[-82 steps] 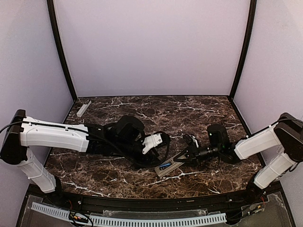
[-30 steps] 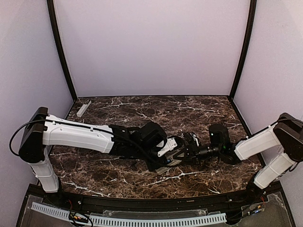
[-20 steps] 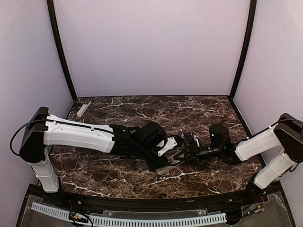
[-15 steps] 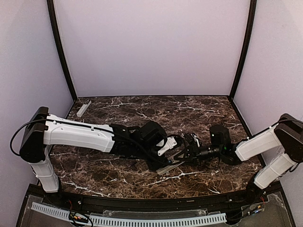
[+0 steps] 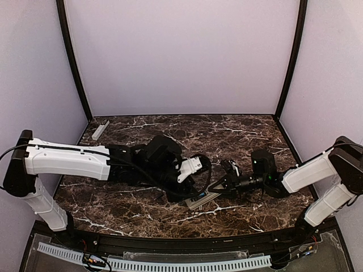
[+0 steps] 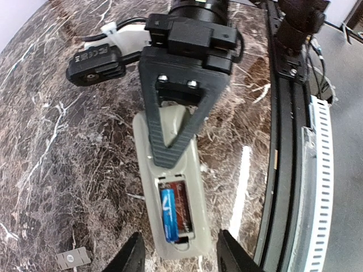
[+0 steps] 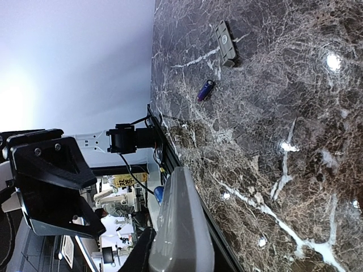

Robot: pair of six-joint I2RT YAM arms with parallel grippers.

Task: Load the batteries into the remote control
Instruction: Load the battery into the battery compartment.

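Clamping remote control [image 6: 190, 181], right gripper [image 6: 169, 156], left gripper [image 6: 180, 254] above

The left arm [image 5: 68, 161] and right arm [image 5: 309, 173] are shelled in white and jointed in black; two silver screws [image 6: 163, 79] are set in a ribbed black finger [image 6: 176, 130] of the right gripper [image 5: 217, 188]

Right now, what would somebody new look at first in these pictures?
First, the black right gripper pinching the white remote control in the middle of the dark marble table. The remote's back is open and a blue battery sits inside it. A second blue battery lies loose on the table near a small grey cover piece.
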